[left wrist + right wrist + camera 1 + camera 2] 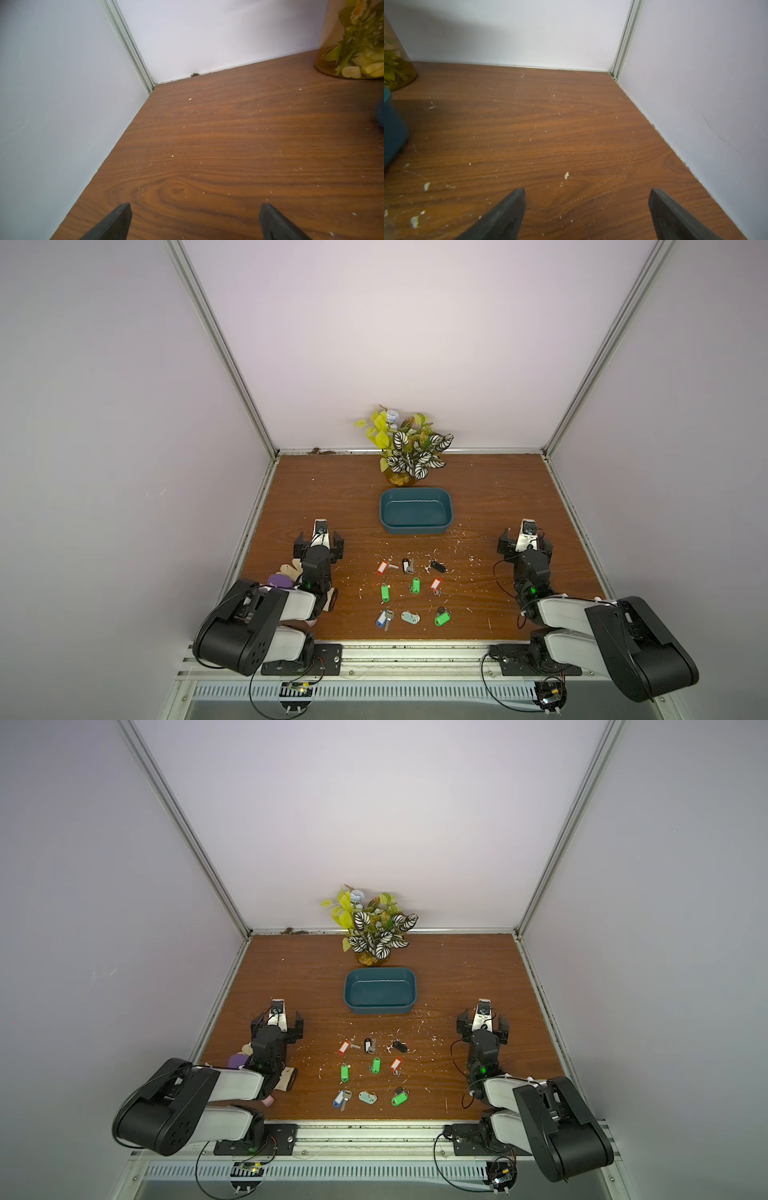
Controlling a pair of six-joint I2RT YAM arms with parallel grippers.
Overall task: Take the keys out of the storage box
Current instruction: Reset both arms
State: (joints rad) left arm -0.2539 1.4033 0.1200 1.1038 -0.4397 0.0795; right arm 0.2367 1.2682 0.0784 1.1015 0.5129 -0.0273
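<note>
The dark-teal storage box [415,512] [380,992] stands empty at mid-table, in front of the plant. Several keys with coloured tags lie in rows on the wood nearer the front: two orange-red ones [382,567], two black ones [437,566], green ones [385,592] [441,619], a blue one [381,618] and a pale grey one [410,617]. My left gripper [319,536] [195,205] is open left of the keys, over bare wood. To their right my right gripper [525,537] [587,190] is open too, with nothing between its fingers. Each wrist view catches only an edge of the box [381,116] [392,128].
A leafy plant [405,448] in a yellowish pot [349,52] stands at the back wall behind the box. A purple object [279,580] and a beige one [291,570] lie under the left arm. White flecks litter the wood. Walls enclose the left, right and back sides.
</note>
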